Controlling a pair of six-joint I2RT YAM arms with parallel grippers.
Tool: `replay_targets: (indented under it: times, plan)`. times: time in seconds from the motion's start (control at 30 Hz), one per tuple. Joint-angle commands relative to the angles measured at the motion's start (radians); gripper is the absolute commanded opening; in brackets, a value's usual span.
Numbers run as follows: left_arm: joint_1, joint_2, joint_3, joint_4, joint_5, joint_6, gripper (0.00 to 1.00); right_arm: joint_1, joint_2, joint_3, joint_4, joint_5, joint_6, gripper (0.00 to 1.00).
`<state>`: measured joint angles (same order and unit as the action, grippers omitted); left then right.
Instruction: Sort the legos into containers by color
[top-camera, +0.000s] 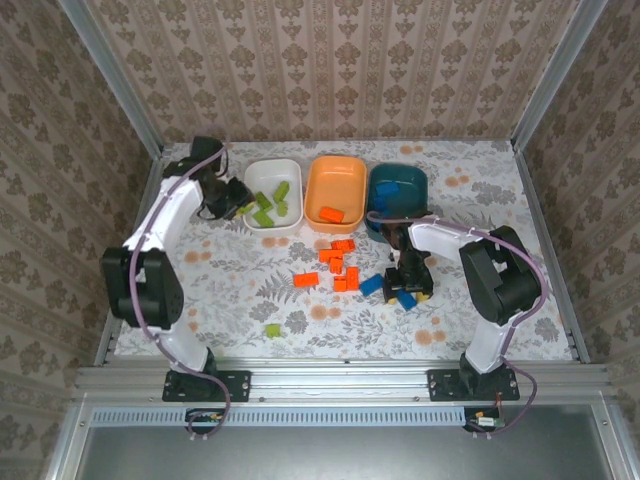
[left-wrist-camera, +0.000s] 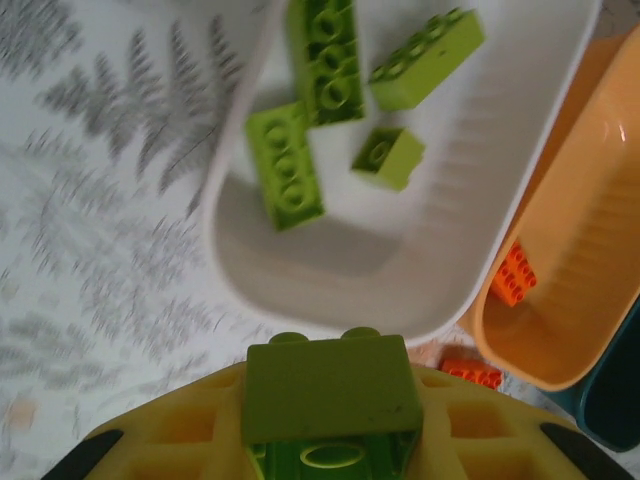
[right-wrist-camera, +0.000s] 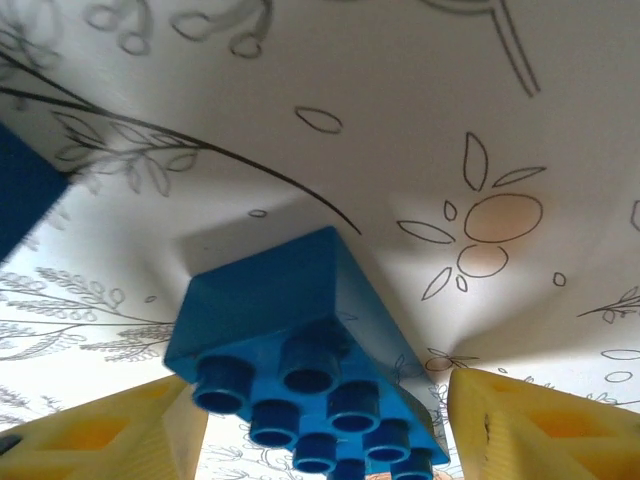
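Left end effector (left-wrist-camera: 330, 445) is clamped on a lime green lego (left-wrist-camera: 330, 385), hovering at the 8 o'clock rim of the white tub (left-wrist-camera: 330, 280), where more green legos (left-wrist-camera: 283, 165) lie. Right end effector (right-wrist-camera: 320, 440) straddles a blue lego (right-wrist-camera: 290, 320) on the tabletop (right-wrist-camera: 400, 100); whether its yellow fingers (right-wrist-camera: 540, 420) grip it, I cannot tell. Orange legos (top-camera: 340, 262) cluster at 6 o'clock of the orange tub (top-camera: 335, 180), with the teal tub (top-camera: 398, 167) at its 3 o'clock.

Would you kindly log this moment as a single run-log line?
left pincer: shut on green brick, beside white tub | right pincer: astride blue brick, grip unclear | orange bricks loose on table
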<state>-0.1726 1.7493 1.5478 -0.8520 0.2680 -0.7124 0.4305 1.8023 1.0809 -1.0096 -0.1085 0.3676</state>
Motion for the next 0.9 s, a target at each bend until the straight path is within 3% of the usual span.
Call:
replay_targets:
  times: [0.0,0.1,0.27,0.43,0.67,0.87]
  plan:
    - [-0.021,0.115,0.131,-0.104,-0.043,0.111,0.32,0.006,0.001,-0.028,0.008,-0.005,0.017,0.61]
    - [-0.038,0.206,0.232,-0.132,-0.054,0.140,0.32,0.006,-0.022,-0.039,0.015,-0.001,0.036,0.53]
    - [-0.047,0.313,0.331,-0.160,-0.067,0.166,0.34,0.007,-0.053,-0.042,0.017,-0.015,0.069,0.48]
    - [-0.048,0.370,0.385,-0.163,-0.053,0.171,0.48,0.008,-0.091,-0.054,0.020,-0.034,0.091,0.44]
    - [-0.049,0.349,0.388,-0.163,-0.041,0.164,0.59,0.008,-0.102,-0.050,0.012,-0.033,0.085,0.42]
    - [-0.045,0.224,0.305,-0.132,-0.056,0.162,0.65,0.009,-0.115,-0.046,0.017,-0.039,0.077,0.40]
